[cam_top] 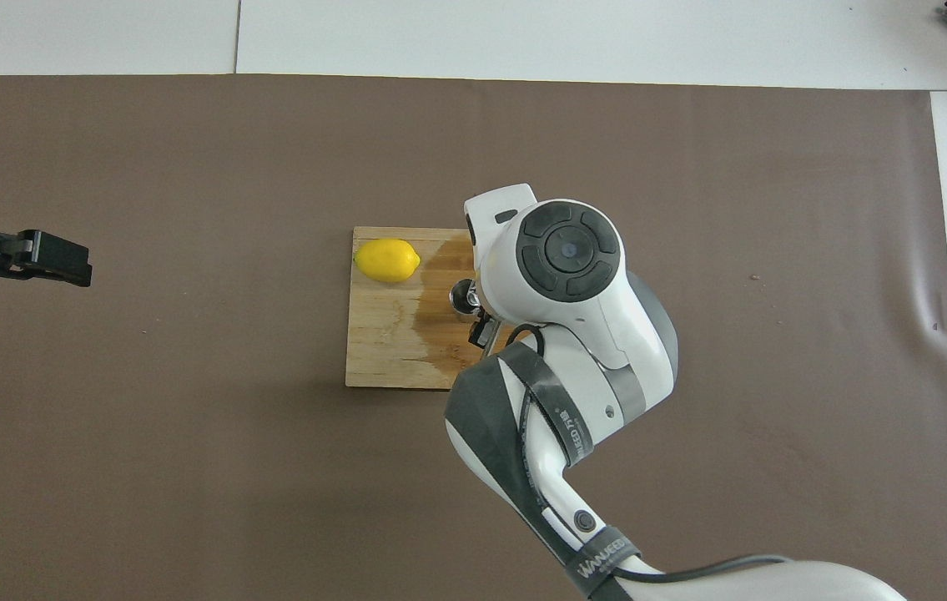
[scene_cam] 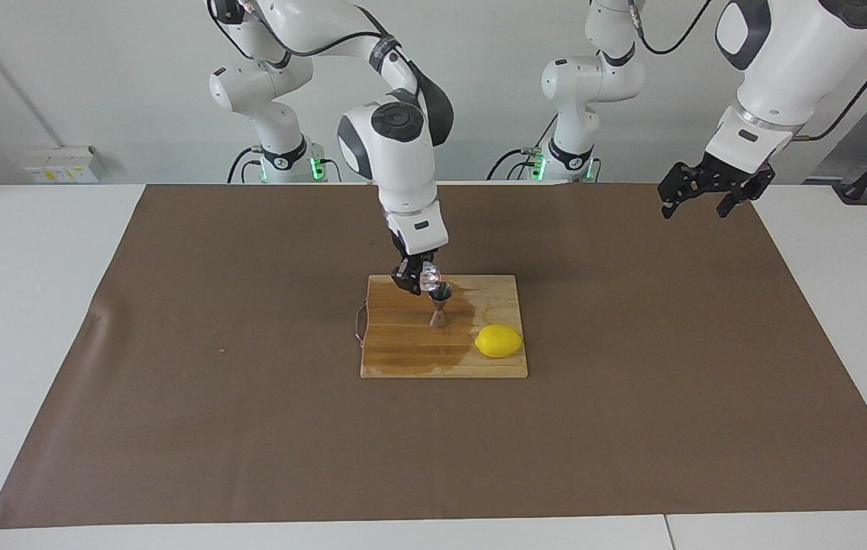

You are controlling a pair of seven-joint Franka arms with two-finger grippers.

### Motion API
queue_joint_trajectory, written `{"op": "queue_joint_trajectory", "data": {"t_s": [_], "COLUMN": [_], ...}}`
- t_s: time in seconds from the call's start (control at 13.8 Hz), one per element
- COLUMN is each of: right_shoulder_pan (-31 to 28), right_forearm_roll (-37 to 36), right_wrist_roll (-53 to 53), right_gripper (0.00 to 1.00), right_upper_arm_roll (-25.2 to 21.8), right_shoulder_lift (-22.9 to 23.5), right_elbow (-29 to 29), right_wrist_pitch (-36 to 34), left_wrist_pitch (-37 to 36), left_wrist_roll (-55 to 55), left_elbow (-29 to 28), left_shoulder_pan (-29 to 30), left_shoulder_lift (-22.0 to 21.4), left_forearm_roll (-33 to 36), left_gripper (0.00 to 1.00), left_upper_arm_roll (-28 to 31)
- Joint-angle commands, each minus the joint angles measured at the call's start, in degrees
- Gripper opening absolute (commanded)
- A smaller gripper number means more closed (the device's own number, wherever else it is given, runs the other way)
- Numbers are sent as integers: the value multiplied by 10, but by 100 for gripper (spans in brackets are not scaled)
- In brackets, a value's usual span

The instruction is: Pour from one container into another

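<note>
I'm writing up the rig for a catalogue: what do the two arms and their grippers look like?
Both arms are glossy white with rounded joint housings and dark grey bands at some joints. The right arm has a round dark grey cap with buttons on its wrist and a dark strap with white lettering. Black cables run along the upper links. The left gripper and right gripper are black, angular linkages.

yellow lemon (scene_cam: 499, 341), silvery jigger (scene_cam: 439, 305), brown mat (scene_cam: 250, 382)

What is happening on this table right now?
The right gripper holds a small clear faceted glass cup, tipped at the rim of a silvery hourglass-shaped steel jigger standing on the wet wooden cutting board beside a yellow lemon. The left gripper waits open over the brown mat.
</note>
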Motion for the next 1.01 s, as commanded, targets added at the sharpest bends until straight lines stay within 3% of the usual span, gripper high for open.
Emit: {"op": "queue_joint_trajectory", "data": {"t_s": [0.0,0.94], "right_shoulder_pan": [4,5], "right_forearm_roll": [-21,-38], "right_wrist_roll": [17,17], "right_gripper": [0,0], "right_upper_arm_roll": [-3,-3], "right_shoulder_lift": [15,25], "right_elbow": [24,48], "right_wrist_pitch": [-17,-57], "left_wrist_pitch": [-4,-4], "left_wrist_roll": [3,3], "left_elbow": [-12,-12], "left_shoulder_pan": [2,2], "left_shoulder_lift": [-14,-14], "left_forearm_roll": [4,4], "left_gripper": [100,100], "left_upper_arm_roll": [-1,-1]}}
